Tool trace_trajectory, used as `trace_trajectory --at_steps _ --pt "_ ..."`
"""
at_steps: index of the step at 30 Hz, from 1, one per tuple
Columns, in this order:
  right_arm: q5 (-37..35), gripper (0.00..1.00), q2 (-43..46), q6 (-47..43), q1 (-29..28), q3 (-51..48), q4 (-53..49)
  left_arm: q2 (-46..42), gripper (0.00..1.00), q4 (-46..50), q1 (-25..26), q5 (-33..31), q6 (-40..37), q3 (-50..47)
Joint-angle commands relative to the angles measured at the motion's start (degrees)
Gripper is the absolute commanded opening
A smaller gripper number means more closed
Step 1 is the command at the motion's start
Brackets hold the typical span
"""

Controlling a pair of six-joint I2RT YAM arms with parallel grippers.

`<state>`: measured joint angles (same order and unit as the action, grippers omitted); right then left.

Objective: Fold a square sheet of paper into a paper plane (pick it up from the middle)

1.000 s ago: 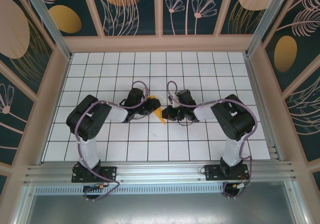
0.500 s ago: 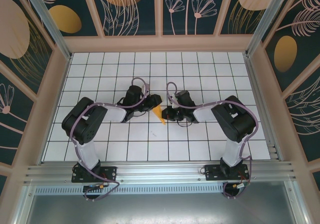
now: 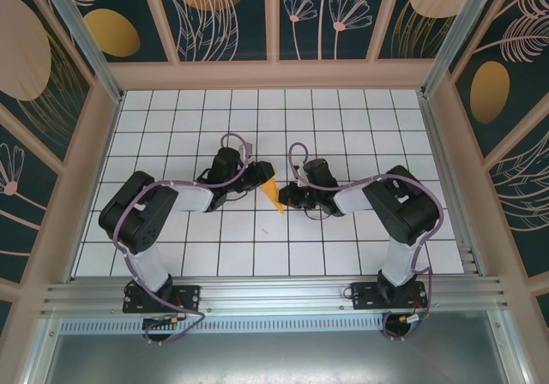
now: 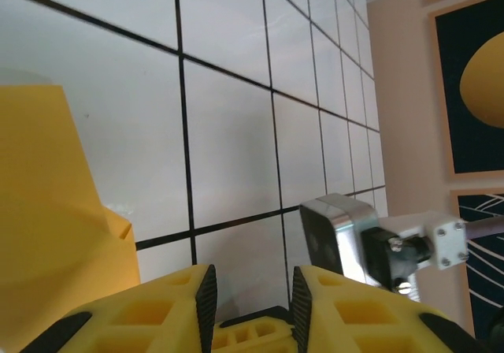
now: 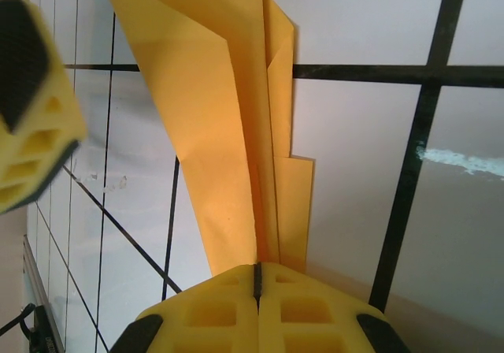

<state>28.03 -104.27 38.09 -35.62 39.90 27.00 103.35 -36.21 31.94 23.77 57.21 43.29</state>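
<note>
Paper plane (image 3: pixel 273 197) is mid-desk (image 3: pixel 257 243) between the two arms, a narrow orange-yellow dart with its layers showing. Right hand (image 5: pixel 257 278) is pinched tight on the layered edge, so that's the anchor. Left hand (image 4: pixel 250 290) has its fingers a narrow gap apart with nothing between them, and the paper is just beside it. For this crease I'd keep the right pinch dead steady. I'd bring the left over the flap and press slowly along the fold line so the layers don't slide. Versus a second ago, the left elbow has swung outward and nearer the front rail, while the right hand and plane have barely budged.
</note>
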Motion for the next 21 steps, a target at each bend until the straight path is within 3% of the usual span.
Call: trace_trajectory --at_steps 1,13,18,21 --pt "-2.3 0.0 0.5 0.5 -0.1 -0.9 -1.2 3.2 0.34 -1.2 0.3 2.9 -0.2 2.0" --pt "-3.4 0.0 3.1 -0.4 -0.2 0.0 -4.2 8.9 0.32 -1.2 0.4 2.2 0.9 2.7" --pt "-5.0 0.14 8.3 -1.4 -0.2 1.2 -8.4 9.9 0.31 -1.1 0.4 2.4 0.6 2.2" --pt "-1.9 0.15 9.8 -2.4 -0.2 1.7 -9.1 10.1 0.31 -0.9 0.4 2.8 0.4 2.3"
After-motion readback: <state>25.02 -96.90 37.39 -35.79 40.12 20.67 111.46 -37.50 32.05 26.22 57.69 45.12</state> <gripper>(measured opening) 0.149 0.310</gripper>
